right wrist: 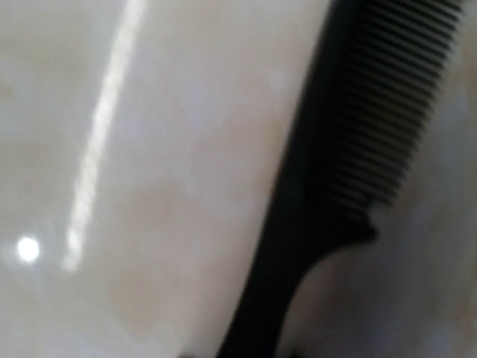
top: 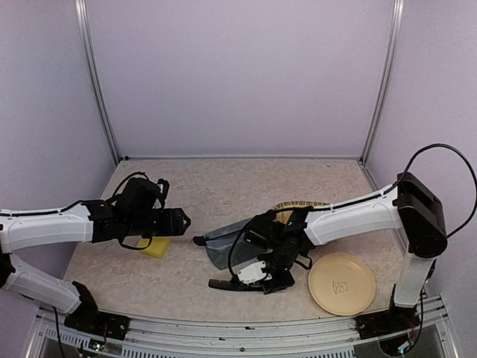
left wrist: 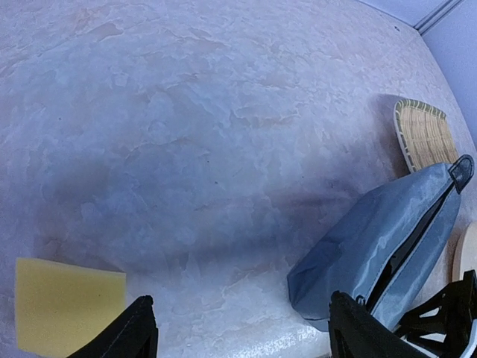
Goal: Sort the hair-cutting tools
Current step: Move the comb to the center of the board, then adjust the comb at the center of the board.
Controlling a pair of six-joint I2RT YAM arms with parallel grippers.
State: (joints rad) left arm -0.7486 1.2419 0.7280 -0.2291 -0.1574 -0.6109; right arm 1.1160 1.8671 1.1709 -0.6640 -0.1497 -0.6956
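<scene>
The left end effector (top: pixel 176 222) is hovering open near the yellow sponge (top: pixel 155 247). The right end effector (top: pixel 262 282) is hanging low at the black comb (right wrist: pixel 298 224); it is partly open; whether it is opening or closing cannot be told.

Worktop (top: pixel 223 186): beige, mottled. Yellow sponge (top: pixel 154 247) lies flat just under the left end effector (top: pixel 181 221). Grey-blue pouch (top: pixel 222 245) sits between both end effectors. Black comb (right wrist: pixel 291 224) is right at the right end effector (top: pixel 253 282), with a woven tray (top: pixel 298 205) behind it and a round plate (top: pixel 341 283) to its right.
</scene>
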